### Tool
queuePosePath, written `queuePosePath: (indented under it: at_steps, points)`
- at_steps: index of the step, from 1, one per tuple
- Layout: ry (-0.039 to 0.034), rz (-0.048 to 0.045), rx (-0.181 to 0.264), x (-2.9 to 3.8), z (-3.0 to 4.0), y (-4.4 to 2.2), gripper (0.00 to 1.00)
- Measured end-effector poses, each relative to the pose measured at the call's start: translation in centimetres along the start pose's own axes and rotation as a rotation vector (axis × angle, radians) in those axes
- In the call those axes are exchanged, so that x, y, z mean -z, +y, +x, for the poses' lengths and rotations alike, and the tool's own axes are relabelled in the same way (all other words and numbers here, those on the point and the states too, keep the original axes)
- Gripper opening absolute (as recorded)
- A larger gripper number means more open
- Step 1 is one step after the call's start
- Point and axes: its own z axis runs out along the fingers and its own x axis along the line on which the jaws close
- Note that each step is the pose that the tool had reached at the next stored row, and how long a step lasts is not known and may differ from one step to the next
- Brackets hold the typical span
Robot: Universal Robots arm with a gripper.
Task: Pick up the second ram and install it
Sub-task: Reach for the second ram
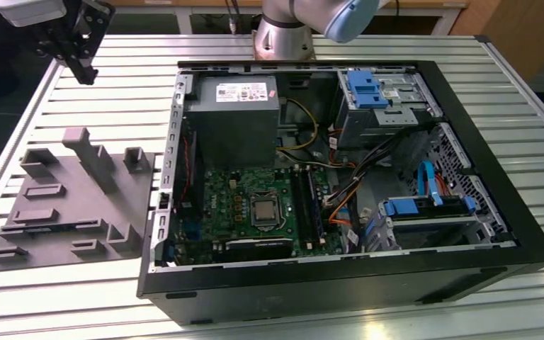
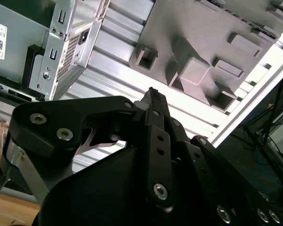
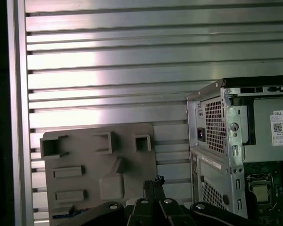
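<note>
A grey fixture plate [image 1: 69, 212] lies beside the open computer case [image 1: 348, 287].
</note>
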Motion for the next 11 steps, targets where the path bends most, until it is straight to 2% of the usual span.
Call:
queuePosePath:
  at_steps: [11]
  points:
    - [-0.0001, 0.0, 0.0, -0.02, 0.66, -0.05, 0.11]
